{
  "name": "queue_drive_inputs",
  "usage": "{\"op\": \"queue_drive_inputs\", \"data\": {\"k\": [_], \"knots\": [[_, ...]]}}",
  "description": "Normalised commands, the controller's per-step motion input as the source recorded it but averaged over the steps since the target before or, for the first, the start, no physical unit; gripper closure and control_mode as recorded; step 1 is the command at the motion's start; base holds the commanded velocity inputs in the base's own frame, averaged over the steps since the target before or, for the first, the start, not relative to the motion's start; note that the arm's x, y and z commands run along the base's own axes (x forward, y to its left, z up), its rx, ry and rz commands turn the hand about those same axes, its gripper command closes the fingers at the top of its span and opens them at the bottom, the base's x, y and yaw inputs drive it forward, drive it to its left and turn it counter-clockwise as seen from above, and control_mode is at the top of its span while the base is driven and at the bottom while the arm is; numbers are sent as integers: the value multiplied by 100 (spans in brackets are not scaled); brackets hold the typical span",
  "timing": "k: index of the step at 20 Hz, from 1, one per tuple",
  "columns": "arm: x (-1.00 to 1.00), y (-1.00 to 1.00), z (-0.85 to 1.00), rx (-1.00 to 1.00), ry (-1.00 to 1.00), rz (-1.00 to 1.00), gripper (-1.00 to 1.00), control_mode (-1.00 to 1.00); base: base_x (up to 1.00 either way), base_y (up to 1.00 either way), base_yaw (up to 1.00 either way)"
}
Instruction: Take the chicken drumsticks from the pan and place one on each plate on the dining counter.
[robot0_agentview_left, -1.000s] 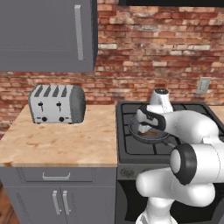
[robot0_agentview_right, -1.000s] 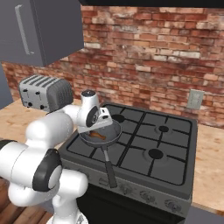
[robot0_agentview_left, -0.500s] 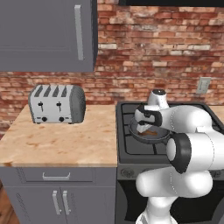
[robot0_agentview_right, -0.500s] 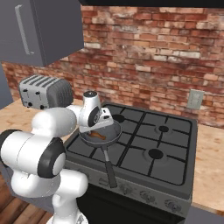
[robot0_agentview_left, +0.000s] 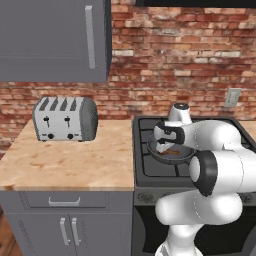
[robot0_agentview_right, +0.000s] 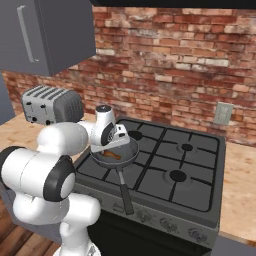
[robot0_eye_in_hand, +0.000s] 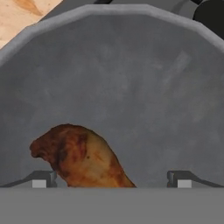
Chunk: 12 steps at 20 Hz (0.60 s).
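The black gas stove (robot0_agentview_right: 165, 165) is the biggest piece here, a flat dark top with cast grates and four burners; beside it runs a light mottled wooden tabletop (robot0_agentview_left: 65, 160) carrying a brushed-metal four-slot toaster (robot0_agentview_left: 64, 119). On the stove's front burner nearest that tabletop sits the pan (robot0_agentview_right: 116, 154), round, shallow, matte dark grey, with a long thin handle pointing toward the stove's front edge. In it lies a chicken drumstick (robot0_eye_in_hand: 81, 157), reddish-brown, glossy and lumpy, tapering toward one end; I can make out only one clearly.

The gripper (robot0_eye_in_hand: 111, 180) hangs low inside the pan with its jaws spread wide and the drumstick between them, not gripped yet. In the hand view the drumstick sits off toward one fingertip (robot0_eye_in_hand: 41, 179) rather than centred.

Likely troubles from here:
- Closing off-centre could shove the meat sideways across the smooth pan floor instead of pinching it.
- The rounded, greasy-looking surface may squirt out of a two-finger pinch.
- Dropping too far could press the fingertips onto the pan and skid it on the grate.
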Motion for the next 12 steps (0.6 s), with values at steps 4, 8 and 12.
{"op": "queue_drive_inputs", "data": {"k": [4, 8, 12], "knots": [[0, 0, -1, 0, 0, 0, -100, -100, 0, 0, 0], [0, 0, -9, 0, 0, 0, -100, -100, 0, 0, 0], [0, 0, -8, 3, 8, 0, -100, -100, 0, 0, 0]]}}
